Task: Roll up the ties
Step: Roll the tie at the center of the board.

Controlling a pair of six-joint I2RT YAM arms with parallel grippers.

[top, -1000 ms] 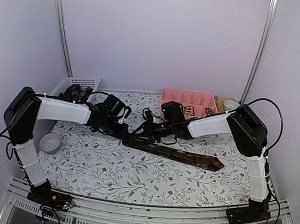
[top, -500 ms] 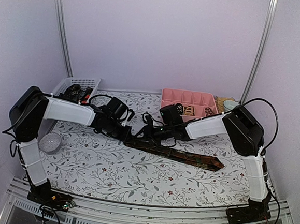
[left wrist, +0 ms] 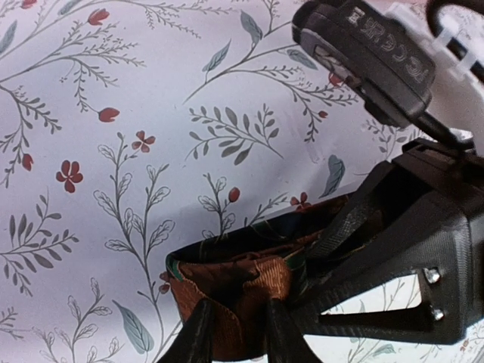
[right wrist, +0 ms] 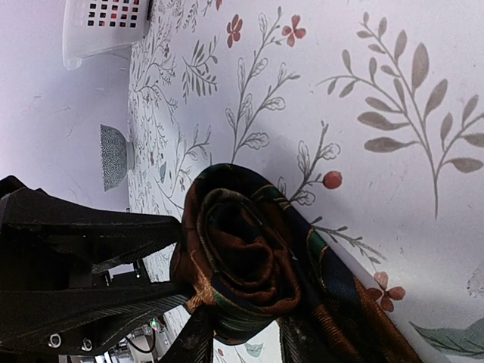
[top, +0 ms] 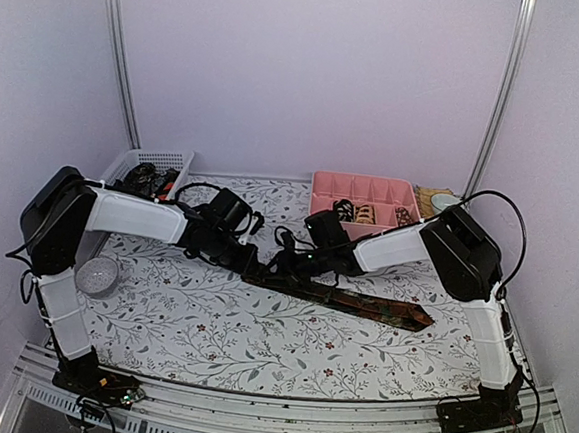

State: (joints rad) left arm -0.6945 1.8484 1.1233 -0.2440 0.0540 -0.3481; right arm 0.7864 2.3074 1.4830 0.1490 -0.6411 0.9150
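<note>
Twofold grip at mid-desk (top: 201, 320), on floral cloth, hemmed in from behind by a pink tray (top: 365, 179) with coiled ties (top: 345, 209) in its compartments and, at the back left corner, by a white mesh basket (top: 159, 156) heaped with dark ties (top: 144, 175). Flanked on the left by a grey dotted disc (top: 96, 275) near the desk's edge. Pinched at the rolled end by the left tool (left wrist: 236, 336), fingers (left wrist: 200, 333) closed on the lower edge of the coil (right wrist: 242, 257), and clamped from the opposite side by the right tool (right wrist: 246, 340), likewise closed on that coil; each tool's black body large in the other's wrist view, blocking sight of the desk beyond. Dark brown tie (top: 363, 305), patterned in rust and green, wound into a loose, thick spiral at its left end just in front of the tray; remainder stretched flat and diagonal toward the near right, down to a pointed tip apart from the desk's right edge. Open cloth in front of the tie as far as the near edge; tighter quarters behind, toward tray and basket.
</note>
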